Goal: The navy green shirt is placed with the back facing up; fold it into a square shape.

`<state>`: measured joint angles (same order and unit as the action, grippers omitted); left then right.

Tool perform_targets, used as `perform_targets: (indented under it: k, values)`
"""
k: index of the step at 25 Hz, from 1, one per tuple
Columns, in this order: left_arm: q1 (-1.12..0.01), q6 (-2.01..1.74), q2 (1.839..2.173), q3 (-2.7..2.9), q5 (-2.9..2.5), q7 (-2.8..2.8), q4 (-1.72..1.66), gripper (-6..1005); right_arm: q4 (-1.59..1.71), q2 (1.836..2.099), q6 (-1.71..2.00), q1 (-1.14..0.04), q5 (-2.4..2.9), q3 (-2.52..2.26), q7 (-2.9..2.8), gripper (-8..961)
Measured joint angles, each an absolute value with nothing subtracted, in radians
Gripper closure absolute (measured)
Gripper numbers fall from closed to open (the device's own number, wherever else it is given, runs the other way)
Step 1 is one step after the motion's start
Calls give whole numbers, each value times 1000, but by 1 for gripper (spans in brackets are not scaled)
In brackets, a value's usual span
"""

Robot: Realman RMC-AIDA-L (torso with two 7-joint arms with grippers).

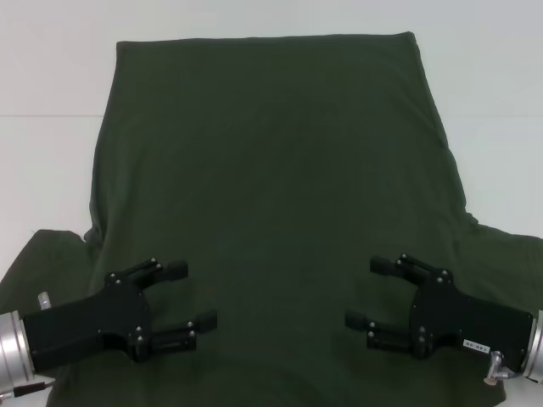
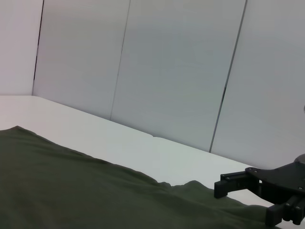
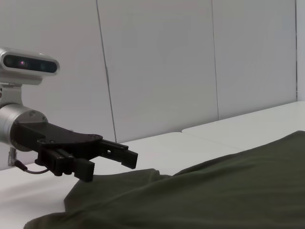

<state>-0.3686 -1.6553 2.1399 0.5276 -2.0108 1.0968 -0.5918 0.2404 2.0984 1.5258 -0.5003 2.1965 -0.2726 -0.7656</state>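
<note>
The navy green shirt (image 1: 271,153) lies flat on the white table, plain side up, its straight hem at the far end and both sleeves spread out near me. My left gripper (image 1: 193,295) hovers open over the shirt's near left part, close to the left sleeve (image 1: 42,259). My right gripper (image 1: 365,292) mirrors it, open over the near right part by the right sleeve (image 1: 509,254). Neither holds any fabric. In the left wrist view the shirt (image 2: 71,191) stretches toward the right gripper (image 2: 245,202). The right wrist view shows the shirt (image 3: 228,191) and the left gripper (image 3: 109,165).
White table (image 1: 51,85) surrounds the shirt on the left, right and far sides. Grey wall panels (image 2: 171,71) stand behind the table. The shirt's near edge runs out of the head view at the bottom.
</note>
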Motion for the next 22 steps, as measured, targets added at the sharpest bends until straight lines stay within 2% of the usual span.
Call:
perform_targets:
  k: [18,22]
  values:
    - [-372,-1655,2141,513,-1989,1238,-596,93,232,2098,1526,-511,2197,-273,-765,10]
    - [-398,-1658,2116,498,-1997,1567,-630,94,231,2098,1526,-512,2197,-273,-768,10]
